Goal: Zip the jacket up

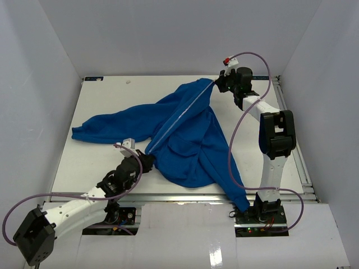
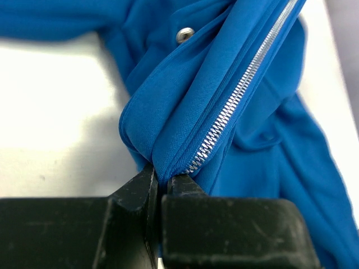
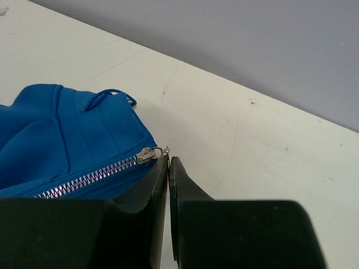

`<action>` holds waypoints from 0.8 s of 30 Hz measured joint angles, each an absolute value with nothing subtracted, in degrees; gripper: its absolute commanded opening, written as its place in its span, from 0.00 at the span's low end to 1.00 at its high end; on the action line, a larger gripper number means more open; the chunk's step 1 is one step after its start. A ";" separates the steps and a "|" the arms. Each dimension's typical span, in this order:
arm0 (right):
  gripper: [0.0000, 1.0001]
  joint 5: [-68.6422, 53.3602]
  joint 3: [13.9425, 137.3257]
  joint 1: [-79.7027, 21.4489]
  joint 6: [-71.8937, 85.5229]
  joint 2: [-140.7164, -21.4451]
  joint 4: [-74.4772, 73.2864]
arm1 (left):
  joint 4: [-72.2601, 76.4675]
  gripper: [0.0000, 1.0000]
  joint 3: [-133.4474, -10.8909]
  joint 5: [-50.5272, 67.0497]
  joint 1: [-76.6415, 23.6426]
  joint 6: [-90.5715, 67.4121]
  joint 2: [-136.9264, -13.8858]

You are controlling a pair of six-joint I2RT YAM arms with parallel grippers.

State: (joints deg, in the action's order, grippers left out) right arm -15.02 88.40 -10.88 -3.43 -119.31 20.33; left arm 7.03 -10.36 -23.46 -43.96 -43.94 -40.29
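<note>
Blue jacket (image 1: 185, 140) taut; L gripper (image 2: 162, 178) tight on hem (image 2: 140, 143); R gripper (image 3: 169, 159) tight on zip pull (image 3: 159, 150).

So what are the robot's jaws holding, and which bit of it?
Both hold the jacket. The left jaws are shut on the fabric at the zipper's bottom end; the right jaws pinch the zipper pull at the collar end.

Free table (image 1: 95, 162) left (jacket (image 1: 190, 145) mid-table)
</note>
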 measured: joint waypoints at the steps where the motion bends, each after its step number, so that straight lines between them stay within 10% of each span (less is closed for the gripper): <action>1: 0.08 -15.82 88.58 -10.64 -3.14 -119.28 20.10 | 8.53 0.00 -9.55 -22.83 -43.94 -44.67 -41.78; 3: 0.09 -18.21 90.00 -10.66 -3.03 -119.32 19.43 | 11.64 0.08 -7.50 -21.74 -43.94 -45.87 -43.44; 4: 0.12 -19.53 90.81 -10.74 -3.00 -119.35 19.41 | 12.96 0.31 -6.51 -21.27 -43.92 -46.21 -43.75; 10: 0.82 -20.56 92.10 -12.41 -3.43 -119.25 21.52 | 16.76 0.98 -3.60 -17.42 -43.57 -44.18 -42.52; 24: 0.90 9.79 83.03 -24.50 7.74 -100.88 -1.38 | 8.25 0.98 -25.04 -15.11 -43.62 -33.06 -40.19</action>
